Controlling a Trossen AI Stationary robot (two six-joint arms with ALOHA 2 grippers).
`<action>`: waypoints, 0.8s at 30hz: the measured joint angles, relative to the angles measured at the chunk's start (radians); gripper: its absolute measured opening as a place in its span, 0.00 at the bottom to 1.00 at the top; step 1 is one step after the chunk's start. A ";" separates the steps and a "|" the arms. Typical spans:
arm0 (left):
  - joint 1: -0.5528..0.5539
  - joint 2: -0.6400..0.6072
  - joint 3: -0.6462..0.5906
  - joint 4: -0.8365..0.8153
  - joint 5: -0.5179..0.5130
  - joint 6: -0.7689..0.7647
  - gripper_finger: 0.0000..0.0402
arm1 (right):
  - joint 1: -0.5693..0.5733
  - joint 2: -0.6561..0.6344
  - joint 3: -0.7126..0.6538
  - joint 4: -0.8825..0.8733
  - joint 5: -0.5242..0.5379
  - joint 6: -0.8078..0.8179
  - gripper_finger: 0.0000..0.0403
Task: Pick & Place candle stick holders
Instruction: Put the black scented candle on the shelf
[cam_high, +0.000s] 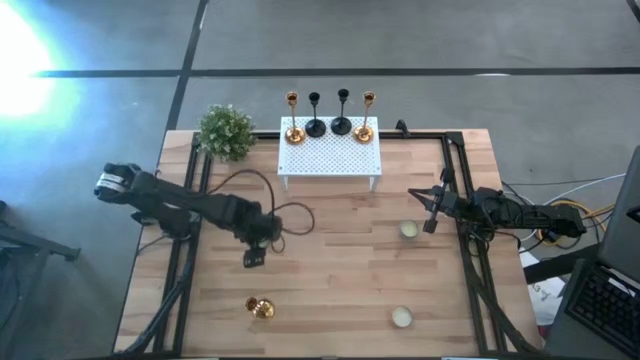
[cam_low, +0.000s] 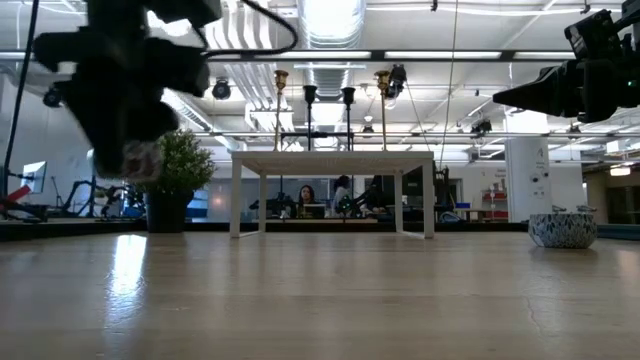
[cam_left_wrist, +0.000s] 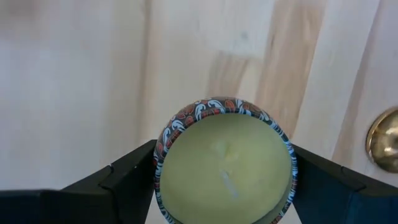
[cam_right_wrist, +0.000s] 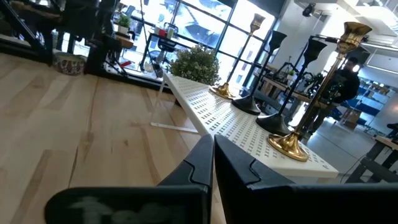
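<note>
Two gold candle stick holders (cam_high: 293, 122) (cam_high: 366, 120) and two black ones (cam_high: 315, 118) (cam_high: 342, 116) stand by their round bases on the white perforated rack (cam_high: 330, 155) at the far side. Another gold holder (cam_high: 260, 308) sits on the table near the front edge, also seen as the gold piece (cam_left_wrist: 385, 140). My left gripper (cam_high: 254, 258) hangs above the table just beyond it, shut on a round candle tin (cam_left_wrist: 225, 163) with a patterned rim and pale green wax. My right gripper (cam_high: 430, 215) waits shut at the right side, pointing level toward the rack (cam_right_wrist: 249, 124). My left gripper pinches the candle tin between its two fingers (cam_left_wrist: 134, 171), one on each opposite side of the round wall (cam_left_wrist: 160, 155). The fingers come from above, pointing down. The tin sits level with its wax face up, lifted clear of the table (cam_low: 140, 160).
Two more candle tins rest on the table, one at the middle right (cam_high: 408, 230) and one near the front right (cam_high: 401, 317). A bushy green potted plant (cam_high: 226, 132) stands at the far left beside the rack. Black frame rails (cam_high: 185, 250) run along both sides.
</note>
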 joint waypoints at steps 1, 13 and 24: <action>0.017 0.000 0.018 -0.004 -0.002 0.027 0.75 | 0.000 0.000 0.000 0.000 0.000 0.000 0.02; 0.247 0.007 0.263 0.018 -0.028 0.269 0.76 | 0.000 0.000 0.000 0.000 0.000 0.000 0.02; 0.377 0.113 0.458 0.029 -0.028 0.433 0.76 | 0.000 0.000 0.000 0.000 0.000 0.000 0.02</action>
